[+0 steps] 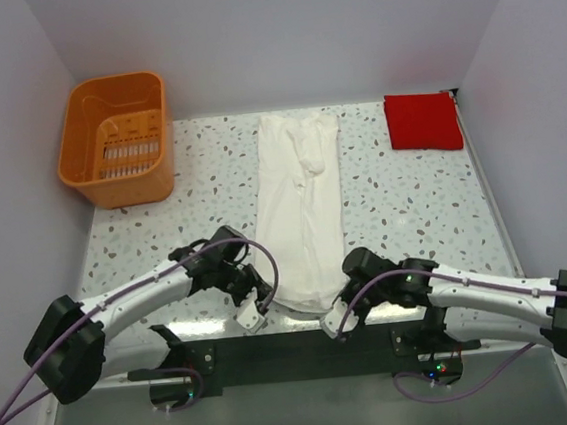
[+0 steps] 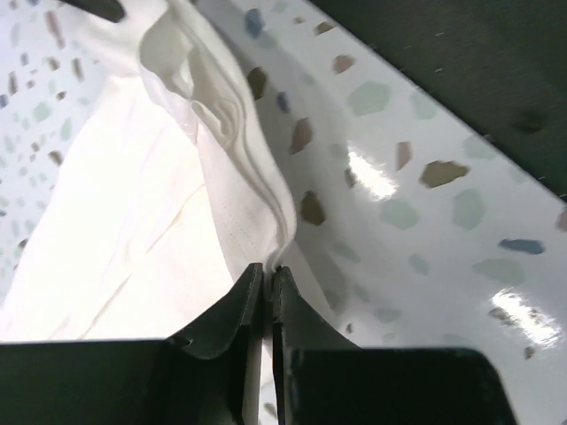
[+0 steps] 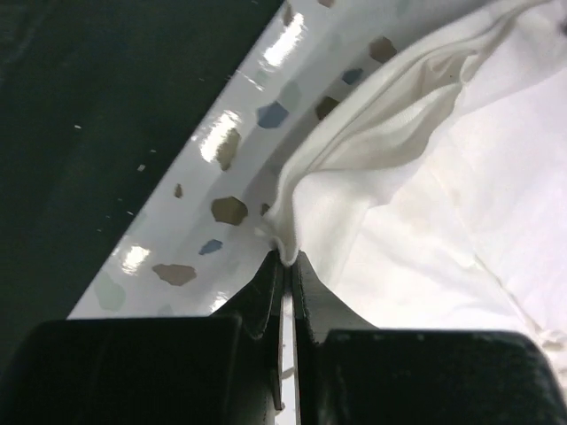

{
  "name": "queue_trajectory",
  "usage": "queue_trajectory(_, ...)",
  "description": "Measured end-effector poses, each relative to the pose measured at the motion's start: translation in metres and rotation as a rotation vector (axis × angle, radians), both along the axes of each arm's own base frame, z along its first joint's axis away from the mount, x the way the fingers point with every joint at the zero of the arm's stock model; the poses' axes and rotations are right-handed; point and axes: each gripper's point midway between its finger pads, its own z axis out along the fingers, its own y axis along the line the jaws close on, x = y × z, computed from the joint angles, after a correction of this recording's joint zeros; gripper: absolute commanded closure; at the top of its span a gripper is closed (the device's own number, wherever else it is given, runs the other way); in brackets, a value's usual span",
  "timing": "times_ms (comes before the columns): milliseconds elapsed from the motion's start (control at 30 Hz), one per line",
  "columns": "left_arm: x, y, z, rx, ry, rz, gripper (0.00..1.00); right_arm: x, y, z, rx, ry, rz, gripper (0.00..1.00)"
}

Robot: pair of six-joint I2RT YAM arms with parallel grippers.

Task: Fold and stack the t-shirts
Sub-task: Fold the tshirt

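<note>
The cream-white t-shirt [image 1: 300, 206] lies as a long narrow strip down the middle of the speckled table, its near end by the arms. My left gripper [image 1: 262, 300] is shut on the near left corner of the shirt [image 2: 159, 230], the hem pinched between the fingertips [image 2: 252, 288]. My right gripper [image 1: 340, 302] is shut on the near right corner of the shirt [image 3: 425, 204], cloth bunched at the fingertips [image 3: 301, 266]. The red t-shirt [image 1: 421, 121] lies as a flat folded square at the far right.
An orange slotted basket [image 1: 116, 138] stands at the far left corner. White walls close in the table on the left, back and right. A dark strip [image 1: 297, 352] runs along the near table edge between the arm bases.
</note>
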Motion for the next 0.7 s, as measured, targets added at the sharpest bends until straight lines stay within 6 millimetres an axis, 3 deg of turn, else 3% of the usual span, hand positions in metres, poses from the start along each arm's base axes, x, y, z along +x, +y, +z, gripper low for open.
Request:
queue_trajectory(133, 0.032, -0.004, 0.020, -0.056, -0.014, 0.072, 1.00, 0.029, -0.001, 0.014, 0.032, -0.015, -0.101, 1.00)
queue_trajectory(333, 0.076, -0.002, 0.027, -0.083, 0.003, 0.153, 1.00, 0.090, -0.005, 0.031, 0.053, -0.051, -0.219, 1.00)
queue_trajectory(700, 0.193, -0.011, 0.031, -0.136, -0.023, 0.227, 1.00, 0.194, -0.009, 0.039, 0.060, -0.076, -0.292, 1.00)
